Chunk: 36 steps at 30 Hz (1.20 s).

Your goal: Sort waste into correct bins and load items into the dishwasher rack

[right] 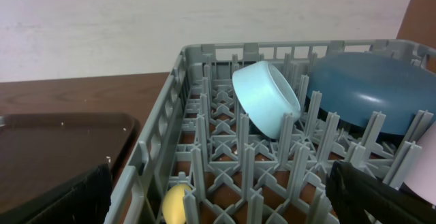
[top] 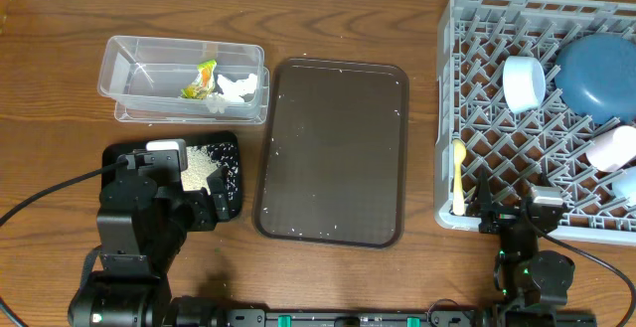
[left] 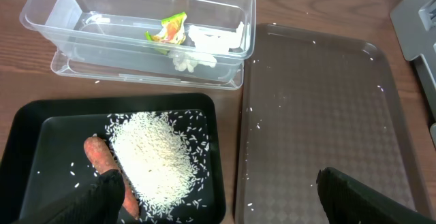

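The clear tub (top: 129, 54) holds the yellow-green wrapper (left: 170, 30) and white tissue (left: 211, 39). The black tray (left: 27, 135) holds a rice pile (left: 153, 159) and the orange carrot (left: 102, 159). My left gripper (left: 218, 203) is open and empty, high over the black tray's right edge. The grey rack (top: 447, 118) holds the dark-blue plate (top: 596, 64), white bowl (top: 524, 81), pink cup (top: 611, 148), light-blue cup (top: 626, 183) and yellow spoon (top: 458, 173). My right gripper (right: 225, 203) is open and empty over the rack's front edge, just right of the spoon (right: 176, 203).
The large brown serving tray (top: 333, 148) lies between the bins and the rack, with a few stray rice grains on it. A few grains also lie on the wood beside it. Both arm bases sit at the table's front edge.
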### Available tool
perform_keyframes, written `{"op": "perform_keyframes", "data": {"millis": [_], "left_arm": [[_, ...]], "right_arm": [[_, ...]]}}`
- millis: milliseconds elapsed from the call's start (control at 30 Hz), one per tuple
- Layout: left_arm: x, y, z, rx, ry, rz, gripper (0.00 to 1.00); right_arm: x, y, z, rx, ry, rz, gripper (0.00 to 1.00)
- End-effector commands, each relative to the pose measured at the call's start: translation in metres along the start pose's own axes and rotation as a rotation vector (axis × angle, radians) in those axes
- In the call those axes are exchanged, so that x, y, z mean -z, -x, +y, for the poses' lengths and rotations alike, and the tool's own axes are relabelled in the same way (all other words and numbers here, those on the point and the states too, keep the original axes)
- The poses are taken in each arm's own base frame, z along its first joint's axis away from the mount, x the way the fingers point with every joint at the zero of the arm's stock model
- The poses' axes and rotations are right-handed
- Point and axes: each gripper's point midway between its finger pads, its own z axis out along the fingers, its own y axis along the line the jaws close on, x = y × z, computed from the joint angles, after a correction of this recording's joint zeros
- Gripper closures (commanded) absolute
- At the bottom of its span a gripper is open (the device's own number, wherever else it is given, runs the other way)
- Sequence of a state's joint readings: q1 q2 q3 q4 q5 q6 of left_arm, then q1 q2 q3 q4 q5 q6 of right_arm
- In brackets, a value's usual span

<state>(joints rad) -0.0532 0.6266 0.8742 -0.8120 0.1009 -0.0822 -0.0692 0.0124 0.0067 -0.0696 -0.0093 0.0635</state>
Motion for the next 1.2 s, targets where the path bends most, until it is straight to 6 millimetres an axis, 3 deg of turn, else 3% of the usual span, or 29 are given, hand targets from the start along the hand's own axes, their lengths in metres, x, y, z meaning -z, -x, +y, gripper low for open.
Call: {"op": "perform_keyframes", "data": {"millis": [0, 467, 700, 967, 1167], "left_arm": [[-0.001, -0.002, 0.002, 0.008, 0.009, 0.005, 0.08], [0.000, -0.001, 0.002, 0.009, 0.008, 0.000, 0.08], [0.010, -0.016, 0.010, 0.006, 0.036, -0.035, 0.08], [-0.019, -0.045, 0.025, 0.024, 0.052, -0.190, 0.08], [-0.041, -0.052, 0.029, 0.016, 0.032, -0.353, 0.08]], "right_arm": [[0.000, 0.000, -0.004, 0.012, -0.018, -0.003, 0.01], [0.000, 0.000, -0.004, 0.012, -0.018, -0.003, 0.01], [0.000, 0.000, -0.004, 0.012, -0.018, -0.003, 0.01], [0.000, 0.000, -0.004, 0.012, -0.018, -0.003, 0.01], [0.000, 0.000, -0.004, 0.012, -0.018, -0.003, 0.01]]}}
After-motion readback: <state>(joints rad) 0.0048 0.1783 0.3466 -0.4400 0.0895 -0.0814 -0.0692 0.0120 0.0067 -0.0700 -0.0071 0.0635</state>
